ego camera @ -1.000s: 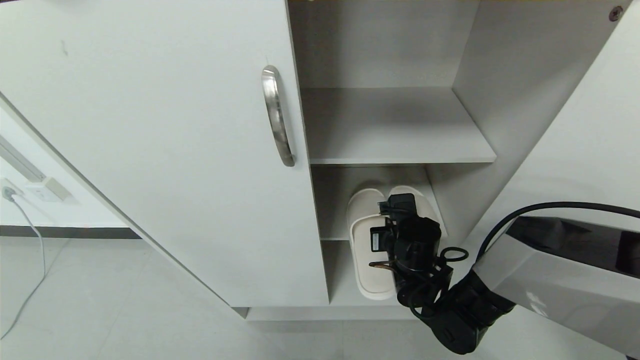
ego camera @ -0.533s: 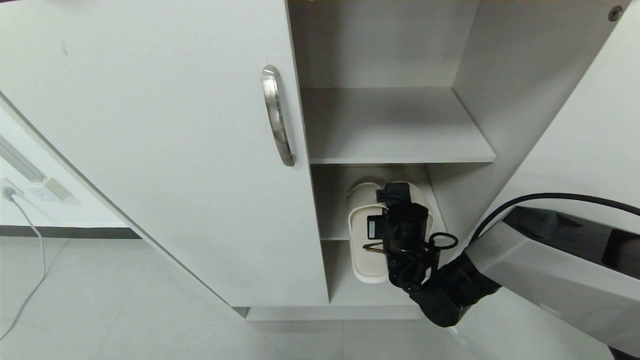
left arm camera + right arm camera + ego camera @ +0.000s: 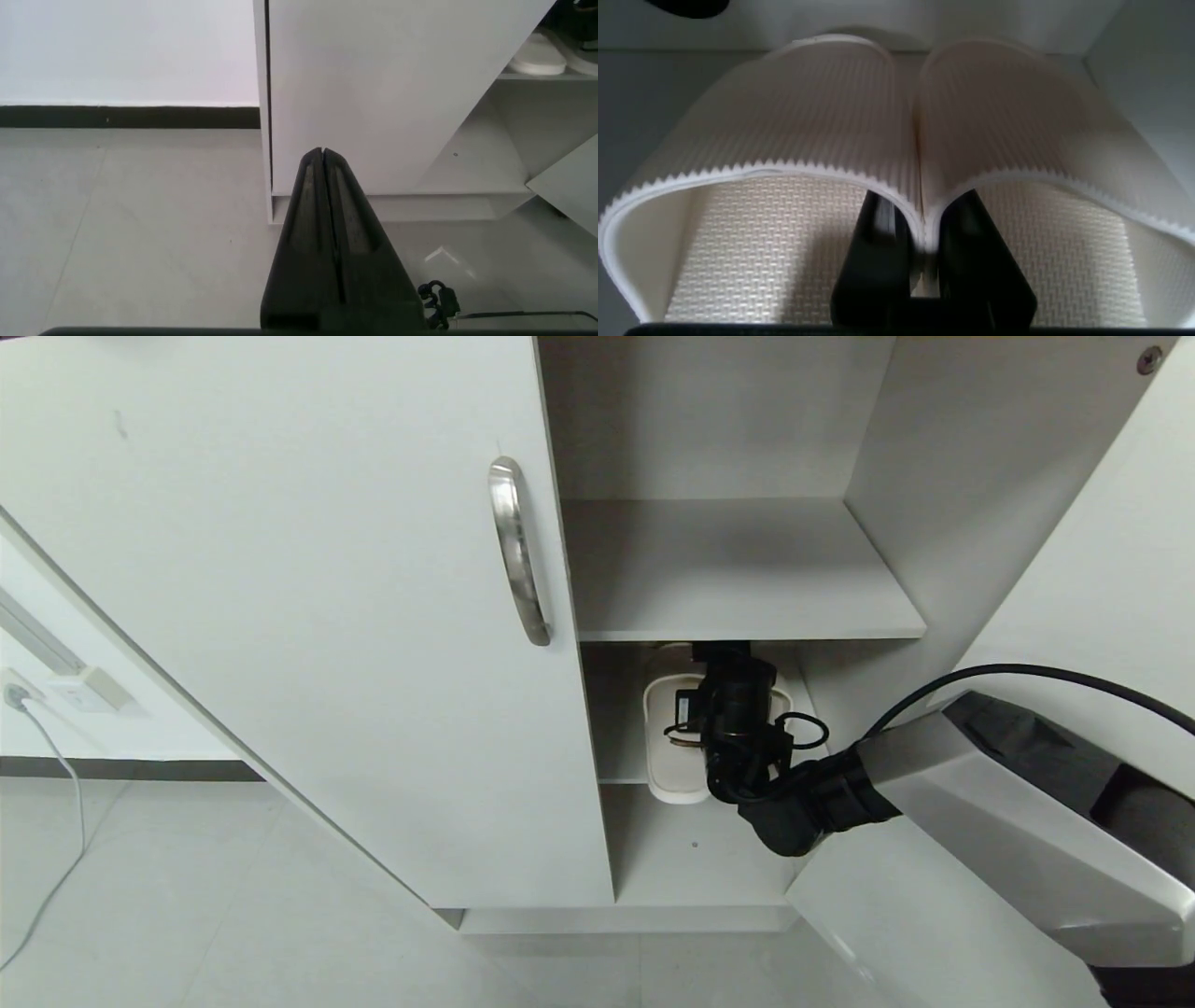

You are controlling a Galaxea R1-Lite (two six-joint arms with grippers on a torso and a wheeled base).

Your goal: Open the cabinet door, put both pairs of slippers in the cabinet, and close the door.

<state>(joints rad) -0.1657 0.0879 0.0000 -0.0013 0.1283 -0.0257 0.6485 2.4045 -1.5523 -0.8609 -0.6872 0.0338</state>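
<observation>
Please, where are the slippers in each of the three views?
Head view: slippers on a shelf, right of the door.
Left wrist view: slippers far off, on that shelf past the door.
Right wrist view: slippers close up, shut in the right pincer.
Shared landmark: the door, head and left wrist views.

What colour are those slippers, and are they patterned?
Cream slippers, with fine ribbed texture; clearest in right wrist view.

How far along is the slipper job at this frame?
Done: the right cabinet door stands open. In hand: the right tool is shut on a cream pair of slippers, held over the lower shelf inside. Left: release them, stow the other pair, close the door.
</observation>
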